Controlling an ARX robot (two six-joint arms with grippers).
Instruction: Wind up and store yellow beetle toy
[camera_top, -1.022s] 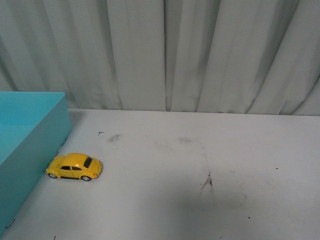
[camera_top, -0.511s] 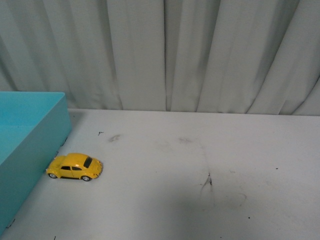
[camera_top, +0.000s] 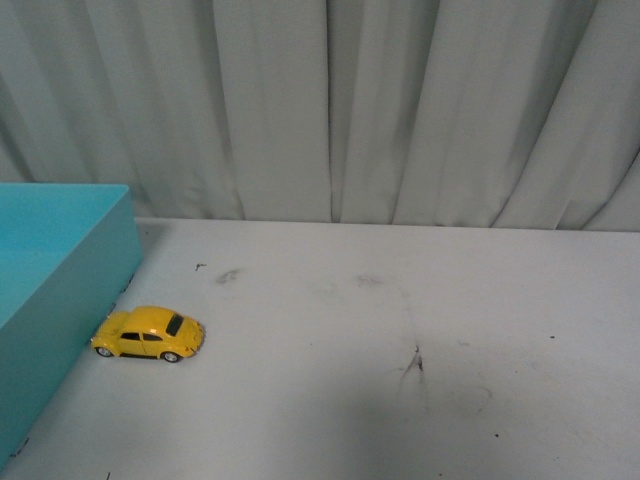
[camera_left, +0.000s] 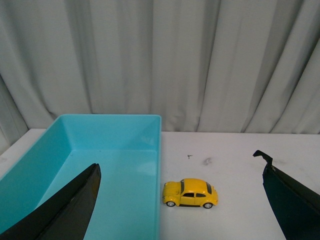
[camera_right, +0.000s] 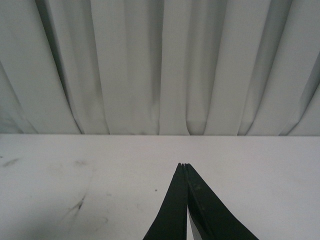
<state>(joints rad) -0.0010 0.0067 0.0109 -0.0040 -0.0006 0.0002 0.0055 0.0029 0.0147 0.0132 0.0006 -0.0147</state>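
Nothing is done yet: your yellow toy car (camera_top: 148, 334) sits untouched beside the blue box (camera_top: 70, 285); left claw (camera_left: 176, 160) gapes wide, right claw (camera_right: 183, 166) is pinched together, empty. Winding and storing remain.

There is one yellow toy (camera_top: 148, 334), the only car in view. There is one blue box (camera_top: 62, 268), one white table (camera_top: 420, 300) and one grey curtain (camera_top: 400, 100) across the back. Two grippers show, the left gripper (camera_left: 176, 159) and the right gripper (camera_right: 183, 164). Each has two dark jaws, four altogether. The table's faint scuffs are too blurred to count.
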